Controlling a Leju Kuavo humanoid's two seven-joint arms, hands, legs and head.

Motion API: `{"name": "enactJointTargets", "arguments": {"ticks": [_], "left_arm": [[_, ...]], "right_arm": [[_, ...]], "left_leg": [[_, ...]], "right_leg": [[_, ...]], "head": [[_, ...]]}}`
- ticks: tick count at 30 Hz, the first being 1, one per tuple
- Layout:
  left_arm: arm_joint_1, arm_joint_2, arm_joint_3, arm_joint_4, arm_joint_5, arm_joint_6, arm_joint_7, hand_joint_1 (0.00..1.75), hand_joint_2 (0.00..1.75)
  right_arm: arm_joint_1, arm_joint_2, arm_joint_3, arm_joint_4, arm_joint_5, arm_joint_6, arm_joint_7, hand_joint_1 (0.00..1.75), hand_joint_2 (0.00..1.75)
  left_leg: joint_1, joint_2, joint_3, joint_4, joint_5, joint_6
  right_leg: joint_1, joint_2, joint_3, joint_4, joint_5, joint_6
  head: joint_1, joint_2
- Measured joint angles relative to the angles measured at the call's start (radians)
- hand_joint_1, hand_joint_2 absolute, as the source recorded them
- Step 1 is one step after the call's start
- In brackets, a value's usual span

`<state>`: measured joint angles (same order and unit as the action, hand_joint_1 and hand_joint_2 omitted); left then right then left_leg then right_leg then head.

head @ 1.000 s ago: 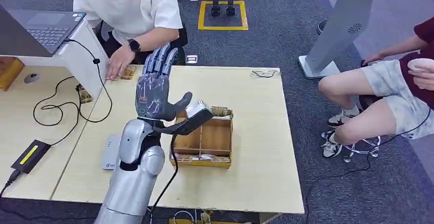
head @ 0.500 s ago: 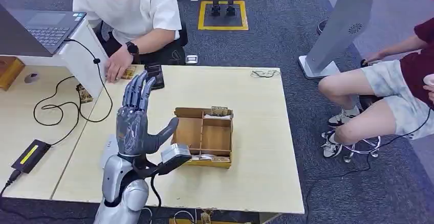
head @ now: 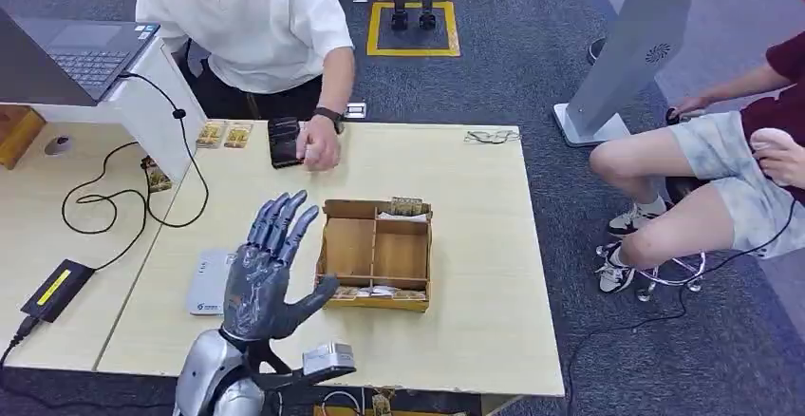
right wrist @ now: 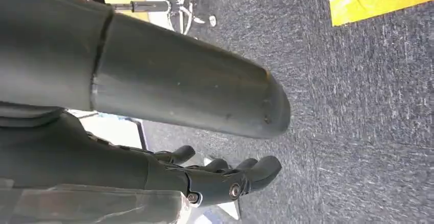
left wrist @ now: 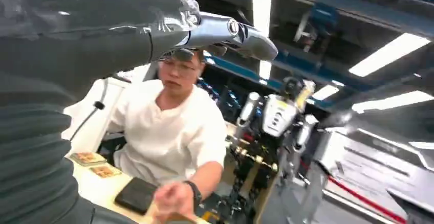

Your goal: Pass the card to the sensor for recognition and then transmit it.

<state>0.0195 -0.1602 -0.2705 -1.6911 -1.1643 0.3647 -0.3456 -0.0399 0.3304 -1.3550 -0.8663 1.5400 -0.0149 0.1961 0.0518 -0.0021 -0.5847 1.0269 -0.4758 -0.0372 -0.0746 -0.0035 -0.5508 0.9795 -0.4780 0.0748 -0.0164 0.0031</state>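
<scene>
The fingers (head: 277,223) of the left hand (head: 263,278) are spread wide and upright with nothing held, the palm raised above the table (head: 475,245) between the white sensor (head: 206,282) and the wooden tray (head: 377,255). No card can be made out with certainty; small cards (head: 223,134) are seen near the person's hand (head: 318,153), so one must be located first. The right hand (right wrist: 225,175) is hung toward the floor, fingers open and extended, nothing held.

No legible text, label, brand or number found. The white pillar (head: 638,46) carries a small round emblem, unreadable. The black device (head: 54,289) at the surface's (head: 475,274) left end bears a yellow label; its print cannot be read.
</scene>
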Motion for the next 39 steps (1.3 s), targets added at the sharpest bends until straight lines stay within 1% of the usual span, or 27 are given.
{"name": "enactJointTargets", "arguments": {"ticks": [4, 7, 9, 12, 17, 20, 22, 23, 25, 28, 33, 39], "left_arm": [[-0.005, 0.031, -0.053, 0.034, -0.029, 0.003, 0.004, 0.00, 1.75], [-0.015, 0.061, -0.121, 0.089, -0.048, -0.001, 0.001, 0.00, 1.75], [-0.028, 0.072, -0.174, 0.133, -0.052, 0.002, 0.001, 0.00, 1.75], [-0.044, 0.087, -0.222, 0.191, -0.053, 0.002, 0.001, 0.00, 1.75], [-0.069, 0.105, -0.277, 0.249, -0.056, 0.001, 0.008, 0.00, 1.75], [-0.082, 0.113, -0.299, 0.280, -0.068, -0.003, 0.043, 0.00, 1.75], [-0.089, 0.115, -0.306, 0.298, -0.091, 0.002, 0.081, 0.00, 1.75], [-0.092, 0.114, -0.306, 0.305, -0.107, 0.005, 0.110, 0.00, 1.75], [-0.095, 0.108, -0.306, 0.317, -0.129, 0.011, 0.158, 0.00, 1.75], [-0.097, 0.091, -0.306, 0.322, -0.172, 0.011, 0.208, 0.00, 1.75], [-0.097, 0.074, -0.306, 0.322, -0.215, -0.002, 0.228, 0.00, 1.75], [-0.097, 0.058, -0.304, 0.329, -0.282, -0.008, 0.279, 0.00, 1.75]], "right_arm": [[0.000, 0.000, -0.007, -0.004, 0.013, 0.005, -0.009, 0.00, 0.00], [-0.001, -0.001, -0.012, -0.002, 0.018, -0.001, -0.020, 0.00, 0.00], [-0.001, -0.005, -0.013, 0.003, 0.020, -0.006, -0.029, 0.00, 0.00], [-0.002, -0.014, -0.013, 0.010, 0.029, -0.010, -0.035, 0.00, 0.00], [-0.005, -0.026, -0.013, 0.024, 0.033, -0.019, -0.035, 0.00, 0.00], [-0.005, -0.028, -0.013, 0.028, 0.032, -0.020, -0.037, 0.00, 0.00], [-0.005, -0.028, -0.013, 0.029, 0.032, -0.019, -0.039, 0.00, 0.00], [-0.005, -0.028, -0.013, 0.029, 0.032, -0.019, -0.039, 0.00, 0.00], [-0.006, -0.028, -0.013, 0.028, 0.032, -0.018, -0.039, 0.00, 0.00], [-0.006, -0.027, -0.013, 0.024, 0.032, -0.014, -0.039, 0.00, 0.00], [-0.006, -0.024, -0.013, 0.009, 0.032, -0.010, -0.035, 0.00, 0.00], [-0.006, -0.022, -0.013, 0.001, 0.032, -0.005, -0.031, 0.00, 0.00]], "left_leg": [[0.000, 0.000, 0.000, 0.000, 0.000, 0.000], [0.000, 0.000, 0.000, 0.000, 0.000, 0.000], [0.000, 0.000, 0.000, 0.000, 0.000, 0.000], [0.000, 0.000, 0.000, 0.000, 0.000, 0.000], [0.000, 0.000, 0.000, 0.000, 0.000, 0.000], [0.000, 0.000, 0.000, 0.000, 0.000, 0.000], [0.000, 0.000, 0.000, 0.000, 0.000, 0.000], [0.000, 0.000, 0.000, 0.000, 0.000, 0.000], [0.000, 0.000, 0.000, 0.000, 0.000, 0.000], [0.000, 0.000, 0.000, 0.000, 0.000, 0.000], [0.000, 0.000, 0.000, 0.000, 0.000, 0.000], [0.000, 0.000, 0.000, 0.000, 0.000, 0.000]], "right_leg": [[0.000, 0.000, 0.000, 0.000, 0.000, 0.000], [0.000, 0.000, 0.000, 0.000, 0.000, 0.000], [0.000, 0.000, 0.000, 0.000, 0.000, 0.000], [0.000, 0.000, 0.000, 0.000, 0.000, 0.000], [0.000, 0.000, 0.000, 0.000, 0.000, 0.000], [0.000, 0.000, 0.000, 0.000, 0.000, 0.000], [0.000, 0.000, 0.000, 0.000, 0.000, 0.000], [0.000, 0.000, 0.000, 0.000, 0.000, 0.000], [0.000, 0.000, 0.000, 0.000, 0.000, 0.000], [0.000, 0.000, 0.000, 0.000, 0.000, 0.000], [0.000, 0.000, 0.000, 0.000, 0.000, 0.000], [0.000, 0.000, 0.000, 0.000, 0.000, 0.000]], "head": [[0.000, 0.000], [0.000, 0.000], [0.000, 0.000], [0.000, 0.000], [0.000, 0.000], [0.000, 0.000], [0.000, 0.000], [0.000, 0.000], [0.000, 0.000], [0.000, 0.000], [0.000, 0.000], [0.000, 0.000]]}}
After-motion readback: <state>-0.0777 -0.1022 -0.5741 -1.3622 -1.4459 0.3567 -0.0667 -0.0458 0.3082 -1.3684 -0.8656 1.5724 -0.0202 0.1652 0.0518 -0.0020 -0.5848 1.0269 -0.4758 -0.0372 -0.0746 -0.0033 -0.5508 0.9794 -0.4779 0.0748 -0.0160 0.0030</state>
